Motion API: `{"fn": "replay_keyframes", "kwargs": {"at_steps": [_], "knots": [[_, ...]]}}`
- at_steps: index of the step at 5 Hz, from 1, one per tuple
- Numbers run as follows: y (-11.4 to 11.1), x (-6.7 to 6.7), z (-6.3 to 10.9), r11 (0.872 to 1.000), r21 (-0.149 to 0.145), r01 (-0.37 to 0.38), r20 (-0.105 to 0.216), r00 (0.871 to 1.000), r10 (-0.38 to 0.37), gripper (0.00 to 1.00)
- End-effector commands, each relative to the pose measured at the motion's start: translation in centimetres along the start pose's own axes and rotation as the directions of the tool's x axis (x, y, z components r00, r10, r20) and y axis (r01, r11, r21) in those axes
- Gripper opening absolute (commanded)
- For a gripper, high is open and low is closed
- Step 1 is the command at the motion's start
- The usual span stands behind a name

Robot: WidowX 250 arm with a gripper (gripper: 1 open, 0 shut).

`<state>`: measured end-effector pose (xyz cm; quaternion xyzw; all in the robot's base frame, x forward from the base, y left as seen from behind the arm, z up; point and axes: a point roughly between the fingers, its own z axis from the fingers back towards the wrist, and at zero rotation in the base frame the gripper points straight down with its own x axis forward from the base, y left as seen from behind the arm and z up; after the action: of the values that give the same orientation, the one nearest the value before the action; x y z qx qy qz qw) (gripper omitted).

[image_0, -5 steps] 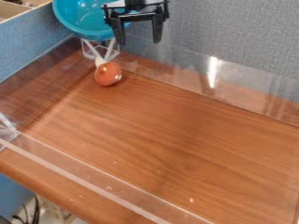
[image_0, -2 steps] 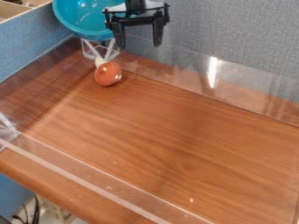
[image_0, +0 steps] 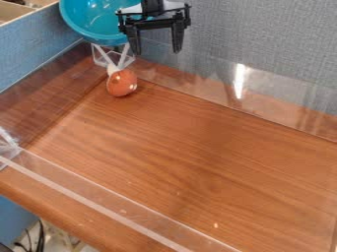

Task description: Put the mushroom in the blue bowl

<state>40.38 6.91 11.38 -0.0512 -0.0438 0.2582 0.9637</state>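
Note:
The mushroom (image_0: 122,85) lies on the wooden table at the far left; its orange-red cap faces me and its pale stem points up toward the bowl. The blue bowl (image_0: 90,19) is tilted on its side just behind it, against the back left corner, with its opening facing the table. My gripper (image_0: 154,43) hangs open and empty above the table, to the right of the bowl and above and right of the mushroom. Its two black fingers (image_0: 178,37) point down and touch nothing.
The wooden table (image_0: 198,148) is ringed by low clear plastic walls (image_0: 79,192). A grey-blue fabric wall (image_0: 263,39) stands behind, and a blue panel (image_0: 27,54) stands on the left. A cardboard box edge (image_0: 20,10) shows at the top left.
The gripper has shifted very slightly near the bowl and stays open. The mushroom and the bowl have not moved.

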Motion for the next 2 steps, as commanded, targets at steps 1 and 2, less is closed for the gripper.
{"fn": "replay_keyframes", "kwargs": {"at_steps": [1, 2], "knots": [[-0.41, 0.14, 2.55, 1.000, -0.018, 0.007, 0.064, 0.998, -0.006, 1.00], [-0.46, 0.12, 2.83, 1.000, -0.019, 0.004, 0.071, 0.997, -0.003, 1.00]]}}
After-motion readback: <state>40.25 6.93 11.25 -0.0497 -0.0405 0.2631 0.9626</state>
